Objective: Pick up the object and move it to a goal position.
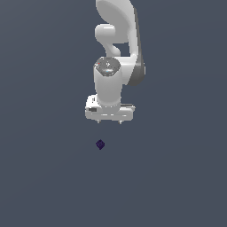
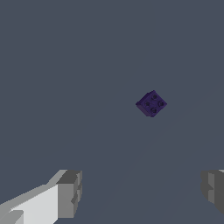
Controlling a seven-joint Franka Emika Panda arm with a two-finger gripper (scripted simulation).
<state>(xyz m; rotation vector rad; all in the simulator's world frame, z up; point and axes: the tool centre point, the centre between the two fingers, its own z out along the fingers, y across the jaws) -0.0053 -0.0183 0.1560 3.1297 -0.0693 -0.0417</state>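
1. Here the tool (image 1: 109, 121) hangs in the air with its jaws spread wide and nothing between them; in the wrist view the two grey fingertips (image 2: 70, 192) stand far apart at either side of the picture, with bare surface in the gap.

2. The cube (image 1: 100, 144), tiny and dark purple-navy, lies on the plain grey desk (image 1: 40, 168), apart from the tool. In the exterior view it shows below the tool and slightly toward the exterior view's left. No goal marker shows in either picture.

3. The step in hand, as I judge it, is the approach, so the tool needs to be centred over the cube before any descent. In the wrist view the cube (image 2: 151, 103) sits well off the line between the fingertips, which means a sideways correction comes first.

4. The cube appears turned about a quarter-way relative to the fingers, with a corner pointing toward them. Rotating the wrist so the pads meet two flat opposite faces would likely give a steadier hold than pinching across corners.

5. Because the cube is so much smaller than the tool, I would descend straight and slowly, and keep the jaws wide until the fingertips flank it. A fingertip landing on top or clipping an edge could nudge it away.

6. Close only once the pads sit low on its sides.
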